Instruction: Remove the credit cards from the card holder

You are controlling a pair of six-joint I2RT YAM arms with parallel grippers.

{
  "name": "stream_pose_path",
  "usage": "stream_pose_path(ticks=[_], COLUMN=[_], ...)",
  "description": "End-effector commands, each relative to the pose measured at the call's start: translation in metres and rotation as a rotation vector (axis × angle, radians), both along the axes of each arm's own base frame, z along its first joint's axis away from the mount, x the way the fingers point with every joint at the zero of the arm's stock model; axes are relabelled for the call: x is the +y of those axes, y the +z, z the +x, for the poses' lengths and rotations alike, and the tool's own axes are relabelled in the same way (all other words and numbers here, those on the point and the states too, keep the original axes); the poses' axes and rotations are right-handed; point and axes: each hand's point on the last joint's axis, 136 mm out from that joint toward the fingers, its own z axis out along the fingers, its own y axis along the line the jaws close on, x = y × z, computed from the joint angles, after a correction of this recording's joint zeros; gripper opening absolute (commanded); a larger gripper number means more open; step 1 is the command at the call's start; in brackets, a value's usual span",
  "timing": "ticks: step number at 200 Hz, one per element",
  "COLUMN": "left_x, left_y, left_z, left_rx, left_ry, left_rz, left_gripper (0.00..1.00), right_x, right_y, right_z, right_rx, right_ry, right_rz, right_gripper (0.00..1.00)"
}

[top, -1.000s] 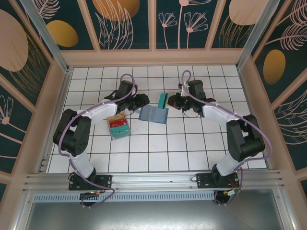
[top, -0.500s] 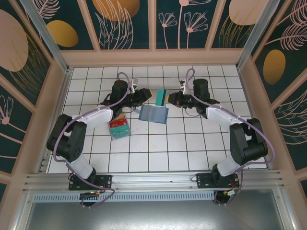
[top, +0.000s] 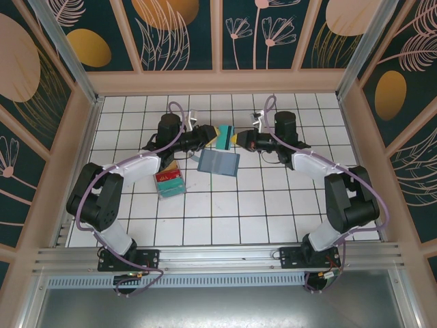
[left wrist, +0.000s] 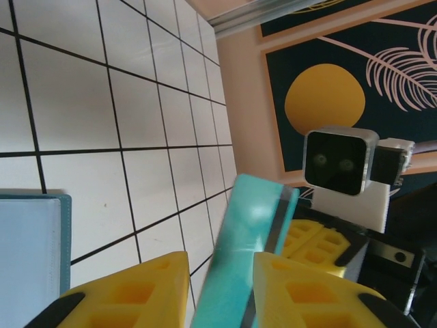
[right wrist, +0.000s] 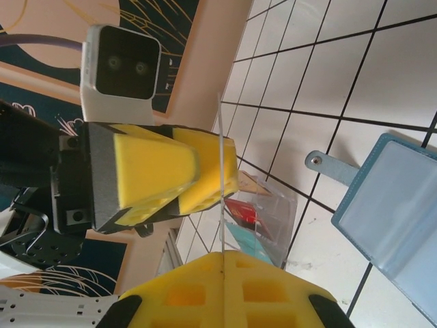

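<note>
PASSING THE CARD: On the white tiled table, lower left of centre in the overhead view, we see a clear tray with red and yellow contents. Just past it, at centre frame, the slate-blue card holder lies flat on the tiles, touched by neither arm. The right wrist view shows its snap tab unfastened at the side.

Beyond the holder, above centre, a teal card hangs in the air between the two arms, apart from the holder. The right gripper reaches in from the right and pinches it. In that arm's own wrist view the card runs edge-on as a thin line into the seam between its closed yellow pads. The left gripper reaches in from the left. Its wrist view shows the card standing in a narrow gap between its yellow fingers, but we cannot tell whether they press on it.

We judge this to be a hand-over of a card that is out of the holder. The next move calls for the left fingers to clamp the card firmly before the right ones let go, since so thin a card could slip or twist. We cannot tell whether any cards remain in the holder.
</note>
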Motion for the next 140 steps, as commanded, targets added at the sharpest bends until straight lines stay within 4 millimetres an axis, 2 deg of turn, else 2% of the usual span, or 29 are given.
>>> stream_pose_path(ticks=[1,14,39,72,89,98,112,118,128,140], left_x=[-0.001,-0.001,-0.004,-0.005,-0.005,-0.005,-0.004,-0.003,-0.002,0.0], left_y=[0.013,0.016,0.019,0.024,0.026,0.026,0.026,0.026,0.024,0.023], left_z=[-0.002,-0.003,-0.006,-0.008,-0.009,-0.009,-0.009,-0.009,-0.008,-0.008], left_rx=[-0.039,-0.049,-0.055,-0.071,-0.078,-0.08,-0.085,-0.087,-0.092,-0.099], left_ry=[-0.025,-0.032,-0.058,-0.07,-0.073,-0.075,-0.071,-0.07,-0.066,-0.061], left_rz=[-0.036,-0.043,-0.061,-0.072,-0.074,-0.073,-0.063,-0.054,-0.03,0.003], left_gripper=[0.29,0.22,0.19,0.0,0.0,0.0,0.0,0.0,0.0,0.0], right_x=[0.008,0.008,0.009,0.009,0.009,0.009,0.007,0.006,0.005,0.002], right_y=[0.011,0.01,0.01,0.008,0.007,0.007,0.004,0.004,0.003,0.003], right_z=[0.0,0.001,0.001,0.002,0.002,0.002,0.004,0.005,0.005,0.006], right_rx=[-0.038,-0.035,-0.036,-0.032,-0.032,-0.033,-0.029,-0.03,-0.032,-0.036], right_ry=[0.044,0.043,0.045,0.046,0.044,0.041,0.029,0.023,0.019,0.008], right_rz=[0.033,0.031,0.033,0.032,0.03,0.027,0.016,0.011,0.006,-0.004], right_gripper=[0.0,0.0,0.0,0.0,0.0,0.14,0.43,0.47,0.49,0.58])
